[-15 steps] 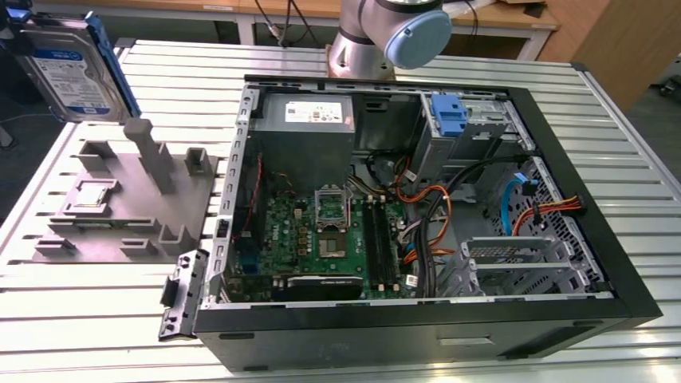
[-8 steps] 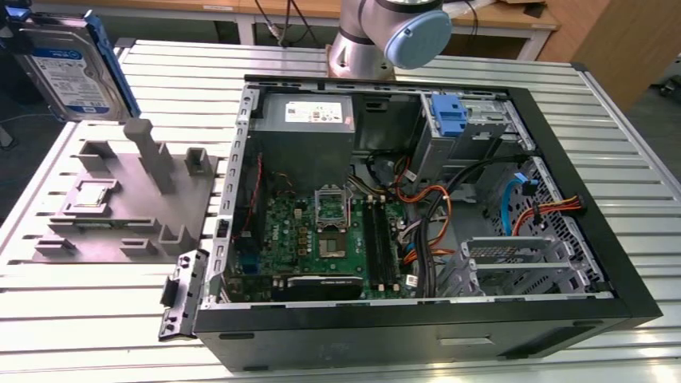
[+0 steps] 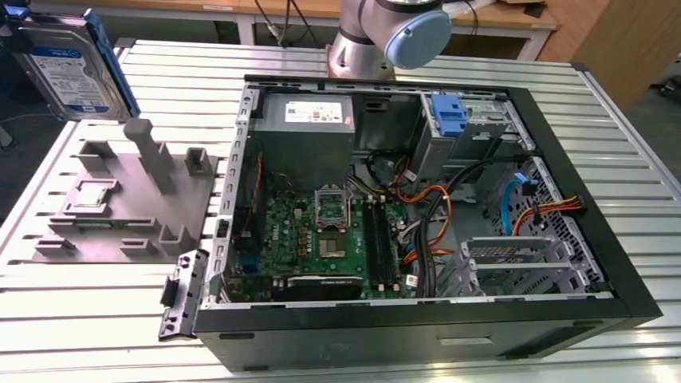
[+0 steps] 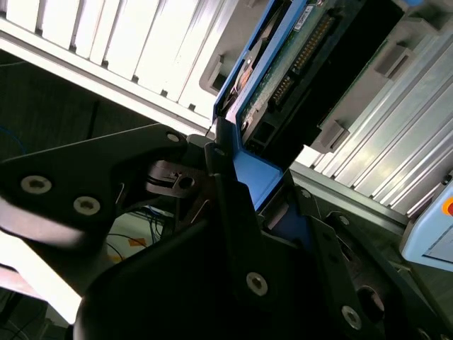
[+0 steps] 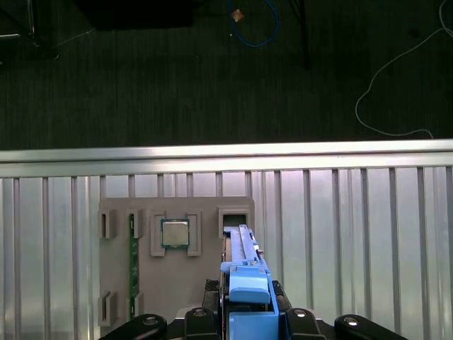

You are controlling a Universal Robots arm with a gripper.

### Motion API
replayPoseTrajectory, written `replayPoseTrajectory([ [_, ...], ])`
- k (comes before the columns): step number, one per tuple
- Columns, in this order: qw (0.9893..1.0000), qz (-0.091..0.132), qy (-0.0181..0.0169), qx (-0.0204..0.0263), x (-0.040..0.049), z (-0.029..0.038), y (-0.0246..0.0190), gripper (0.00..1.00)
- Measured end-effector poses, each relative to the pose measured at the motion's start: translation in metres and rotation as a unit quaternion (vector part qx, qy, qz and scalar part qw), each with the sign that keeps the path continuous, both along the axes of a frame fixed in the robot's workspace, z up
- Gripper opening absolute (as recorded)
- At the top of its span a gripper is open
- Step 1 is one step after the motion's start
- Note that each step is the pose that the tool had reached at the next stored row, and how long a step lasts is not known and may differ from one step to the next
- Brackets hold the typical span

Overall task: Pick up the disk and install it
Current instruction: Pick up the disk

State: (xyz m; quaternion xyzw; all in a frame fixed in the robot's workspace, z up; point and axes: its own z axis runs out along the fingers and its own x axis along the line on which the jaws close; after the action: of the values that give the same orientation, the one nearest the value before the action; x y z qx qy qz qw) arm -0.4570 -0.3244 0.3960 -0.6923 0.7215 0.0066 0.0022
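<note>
Disk held aloft in gripper, above grey fixture tray.
Jaws clamp the blue carrier frame; disk hangs upright over tray, well apart from open computer case. Risk: thin plastic edge grip may slip or tilt, jamming insertion.

The exterior view's top edge cuts off the arm. In the first wrist view the hand and the edge-on disk run off the bottom edge.
</note>
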Motion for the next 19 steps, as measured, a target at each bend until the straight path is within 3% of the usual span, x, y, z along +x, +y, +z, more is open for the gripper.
replayPoseTrajectory([
  [2, 1.0, 0.0, 0.0, 0.0, 0.0, 0.0026, 0.0, 0.37],
  [19, 1.0, 0.0, 0.0, 0.0, 0.0, 0.0061, 0.0, 0.37],
])
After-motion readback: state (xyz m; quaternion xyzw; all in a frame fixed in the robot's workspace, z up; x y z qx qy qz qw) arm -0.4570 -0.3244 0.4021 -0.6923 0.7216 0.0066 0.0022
